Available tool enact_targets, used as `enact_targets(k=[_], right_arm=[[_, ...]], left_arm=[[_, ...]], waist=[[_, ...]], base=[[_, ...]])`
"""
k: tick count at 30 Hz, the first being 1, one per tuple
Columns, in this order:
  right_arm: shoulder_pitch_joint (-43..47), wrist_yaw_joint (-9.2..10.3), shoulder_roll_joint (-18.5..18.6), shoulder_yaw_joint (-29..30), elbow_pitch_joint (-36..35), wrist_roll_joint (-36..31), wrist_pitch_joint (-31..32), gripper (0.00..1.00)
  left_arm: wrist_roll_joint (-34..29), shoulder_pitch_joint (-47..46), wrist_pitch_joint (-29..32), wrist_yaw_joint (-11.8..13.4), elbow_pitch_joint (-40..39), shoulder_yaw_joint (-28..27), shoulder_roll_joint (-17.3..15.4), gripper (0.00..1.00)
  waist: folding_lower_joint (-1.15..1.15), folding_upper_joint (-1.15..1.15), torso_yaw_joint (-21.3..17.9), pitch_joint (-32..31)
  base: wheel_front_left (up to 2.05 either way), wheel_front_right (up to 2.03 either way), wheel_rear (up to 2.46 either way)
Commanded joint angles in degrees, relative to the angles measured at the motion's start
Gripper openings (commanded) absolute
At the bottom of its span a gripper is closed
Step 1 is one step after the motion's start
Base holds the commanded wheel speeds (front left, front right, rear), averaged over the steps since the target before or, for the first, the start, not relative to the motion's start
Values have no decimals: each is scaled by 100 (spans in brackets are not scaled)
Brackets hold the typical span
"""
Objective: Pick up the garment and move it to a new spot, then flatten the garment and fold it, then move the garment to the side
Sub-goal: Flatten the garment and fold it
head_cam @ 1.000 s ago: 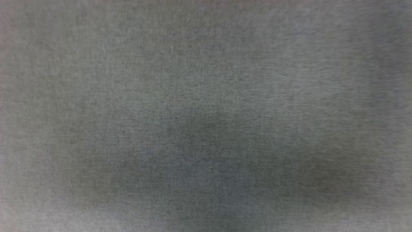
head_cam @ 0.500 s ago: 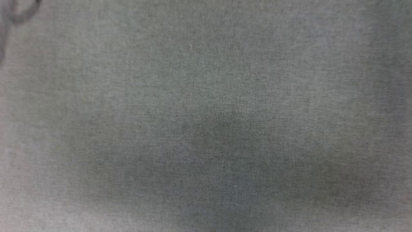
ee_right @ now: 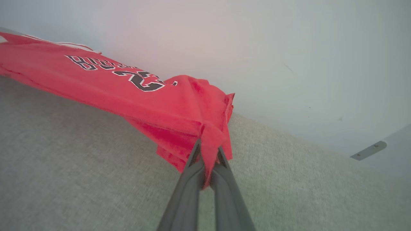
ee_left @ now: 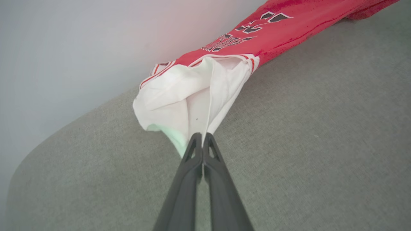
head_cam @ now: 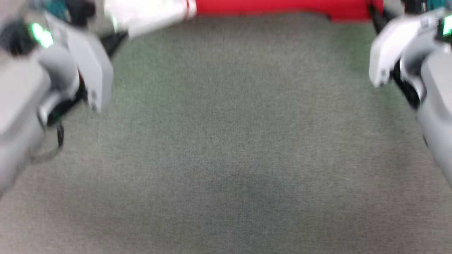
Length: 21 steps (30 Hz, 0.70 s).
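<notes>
The garment (head_cam: 282, 7), bright red with black lettering, is stretched in a band along the far edge of the grey surface, between my two grippers. My left gripper (ee_left: 202, 138) is shut on the white sleeve end (ee_left: 189, 96), which bunches into the fingertips. In the head view that sleeve (head_cam: 148, 14) runs to the left gripper (head_cam: 114, 38) at the upper left. My right gripper (ee_right: 207, 150) is shut on a gathered corner of the red cloth (ee_right: 144, 99). Its dark fingers (head_cam: 376, 17) show at the head view's upper right.
A grey cloth-covered surface (head_cam: 226, 148) spreads under both arms, with a rounded corner (ee_left: 29, 160) near the left gripper. A pale wall (ee_right: 289, 48) stands right behind the garment, with a small metal bracket (ee_right: 367, 150) on it.
The head view has shifted up over the grey surface, bringing both forearms and the garment's near edge into the picture. The garment itself moved with my grippers.
</notes>
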<state>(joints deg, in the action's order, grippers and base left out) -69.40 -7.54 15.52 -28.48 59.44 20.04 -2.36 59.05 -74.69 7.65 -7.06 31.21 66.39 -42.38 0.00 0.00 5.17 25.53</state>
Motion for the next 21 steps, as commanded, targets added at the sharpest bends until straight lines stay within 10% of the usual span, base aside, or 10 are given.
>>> enact_targets(k=[1, 10, 21], right_arm=[[475, 11, 231, -137, -350, 402, 194, 0], [2759, 12, 1319, -92, -2563, 1636, 1250, 0], [5209, 11, 1595, 890, -4632, 1833, 2740, 0]], left_arm=[[126, 419, 72, 149, -327, 72, -196, 0], [591, 2190, 166, 1412, -2711, 350, -1377, 0], [1159, 3693, 100, 2579, -4539, 542, -2142, 0]], waist=[[0, 0, -139, -557], [0, 0, -231, -1065], [0, 0, -336, -1223]], base=[[0, 0, 0], [0, 0, 0], [0, 0, 0]])
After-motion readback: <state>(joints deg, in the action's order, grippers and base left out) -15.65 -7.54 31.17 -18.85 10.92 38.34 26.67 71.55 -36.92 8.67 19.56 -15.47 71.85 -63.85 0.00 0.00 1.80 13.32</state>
